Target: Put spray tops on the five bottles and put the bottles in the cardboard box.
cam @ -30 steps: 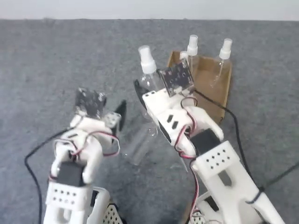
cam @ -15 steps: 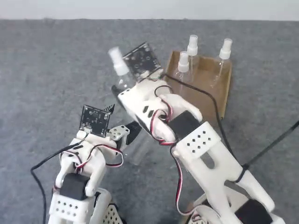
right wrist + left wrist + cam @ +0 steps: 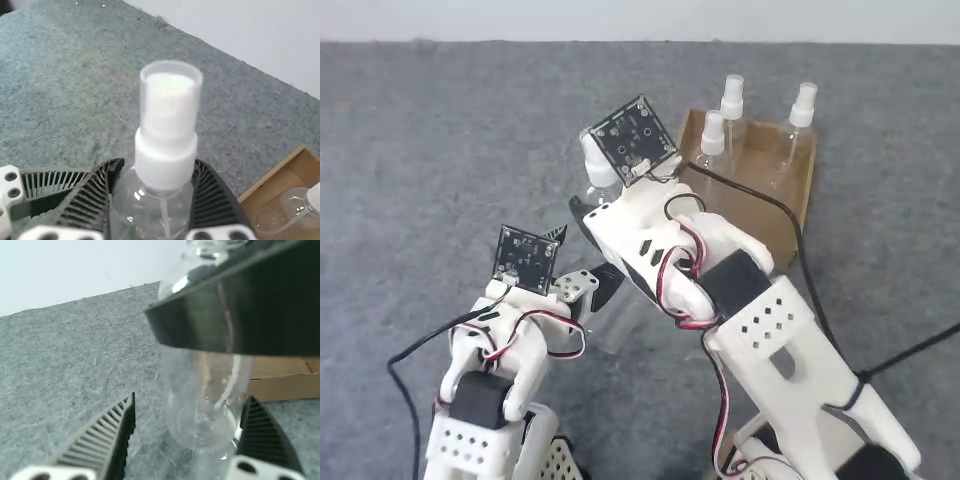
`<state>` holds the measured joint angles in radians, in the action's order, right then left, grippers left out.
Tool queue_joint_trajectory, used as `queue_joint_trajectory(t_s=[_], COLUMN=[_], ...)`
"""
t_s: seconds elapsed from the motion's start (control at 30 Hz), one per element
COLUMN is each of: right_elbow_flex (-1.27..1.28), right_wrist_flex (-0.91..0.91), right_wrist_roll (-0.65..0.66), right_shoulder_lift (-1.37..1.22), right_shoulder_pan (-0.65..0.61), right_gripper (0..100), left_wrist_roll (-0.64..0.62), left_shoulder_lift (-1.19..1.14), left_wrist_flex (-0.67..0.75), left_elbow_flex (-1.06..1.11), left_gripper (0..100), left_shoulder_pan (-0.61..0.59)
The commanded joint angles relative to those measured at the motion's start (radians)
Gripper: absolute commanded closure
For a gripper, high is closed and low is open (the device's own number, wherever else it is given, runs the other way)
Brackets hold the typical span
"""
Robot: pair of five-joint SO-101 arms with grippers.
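Observation:
My right gripper (image 3: 155, 210) is shut on a clear bottle (image 3: 150, 212) that carries a white spray top (image 3: 167, 115). In the high view this bottle (image 3: 598, 170) is held upright, left of the cardboard box (image 3: 798, 205). Three capped bottles stand in the box (image 3: 712, 132) (image 3: 731, 97) (image 3: 803, 103). My left gripper (image 3: 190, 405) is open, and its ribbed fingers (image 3: 112, 437) flank the lower part of the held bottle (image 3: 205, 395) without touching it. In the high view the left gripper (image 3: 582, 258) sits just below and in front of the right one.
Another clear bottle (image 3: 620, 325) seems to lie on the grey carpet (image 3: 430, 150) between the two arms, half hidden. The box's brown wall (image 3: 280, 382) lies behind the held bottle. Open carpet spreads to the left and far side.
The right arm swung the capped bottle left from beside the box, then a little back. The left arm drew back toward the near edge and now points at the bottle.

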<state>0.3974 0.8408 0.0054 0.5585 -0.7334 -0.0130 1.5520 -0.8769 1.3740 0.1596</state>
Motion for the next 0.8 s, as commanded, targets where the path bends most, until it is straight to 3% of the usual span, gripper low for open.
queue_joint_trajectory(t_s=[0.0,0.43,0.57,0.77], right_elbow_flex=[-0.026,-0.097,0.009,0.219], right_wrist_flex=[0.002,0.140,0.030,-0.228], right_wrist_roll=[0.055,0.180,0.180,0.178], right_shoulder_lift=[0.056,0.056,0.056,0.056], right_shoulder_pan=[0.050,0.555,0.656,0.704], right_gripper=[99.2,99.2,99.2,99.2], left_wrist_roll=[-0.006,-0.006,-0.006,-0.005], left_shoulder_lift=[0.020,0.021,0.021,0.021], left_wrist_flex=[0.032,0.032,0.032,0.034], left_elbow_flex=[-0.004,0.002,0.002,0.002], left_gripper=[69,69,72,89], left_shoulder_pan=[0.005,-0.002,-0.002,-0.003])
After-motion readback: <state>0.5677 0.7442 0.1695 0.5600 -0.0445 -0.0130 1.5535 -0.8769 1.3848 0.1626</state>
